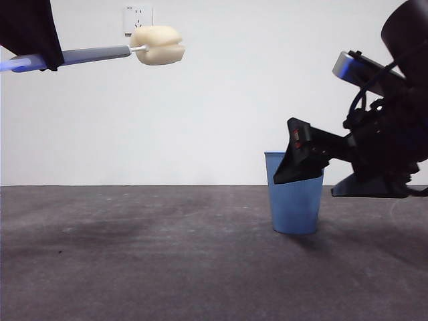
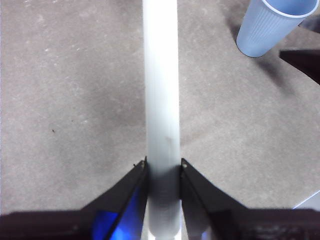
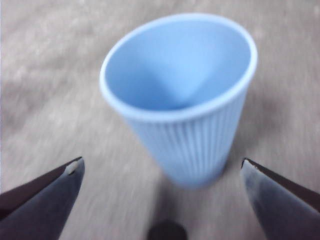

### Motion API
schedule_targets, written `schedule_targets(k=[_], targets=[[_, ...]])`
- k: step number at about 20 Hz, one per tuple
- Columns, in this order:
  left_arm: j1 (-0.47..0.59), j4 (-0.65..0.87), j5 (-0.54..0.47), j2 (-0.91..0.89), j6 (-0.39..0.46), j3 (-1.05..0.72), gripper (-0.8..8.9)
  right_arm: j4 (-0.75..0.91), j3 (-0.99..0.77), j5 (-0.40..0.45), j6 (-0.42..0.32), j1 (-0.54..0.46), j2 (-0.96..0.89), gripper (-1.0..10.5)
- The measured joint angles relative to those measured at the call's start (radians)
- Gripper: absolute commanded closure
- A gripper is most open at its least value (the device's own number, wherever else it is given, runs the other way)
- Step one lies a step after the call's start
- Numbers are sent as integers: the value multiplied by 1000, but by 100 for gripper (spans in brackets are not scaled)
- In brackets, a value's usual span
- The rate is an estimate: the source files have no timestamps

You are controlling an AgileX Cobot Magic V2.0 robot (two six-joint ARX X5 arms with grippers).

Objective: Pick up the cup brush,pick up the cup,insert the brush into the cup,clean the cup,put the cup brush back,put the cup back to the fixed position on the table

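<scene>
Bench (image 1: 134,254): carrying the cup, lower right of the front frame
Right claw (image 3: 160,172): spread wide, flanking the cup (image 3: 180,100), apparently lining up to grip; its wrist view and the front view are showing that gap
Left claw (image 2: 163,167): clenching the cup brush (image 1: 157,45) aloft, upper left, probably waiting for the cup

Bare lab bench, grey table (image 1: 134,267), white wall (image 1: 221,120), socket (image 1: 137,19)

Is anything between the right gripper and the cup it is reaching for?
Nothing visible. The right gripper has its jaws spread wide on either side of the cup, which stands upright on the table, with only bare surface between them.
</scene>
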Motion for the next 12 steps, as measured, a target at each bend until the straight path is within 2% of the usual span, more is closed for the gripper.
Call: schedule_targets(k=[6,11,12], targets=[[0,0,0,0,0,0,822,250,0,0,-10,-23,159,321],[0,0,0,0,0,0,822,344,34,2,-10,-27,266,323],[0,-1,0,0,0,0,822,347,50,2,-10,-27,281,367]])
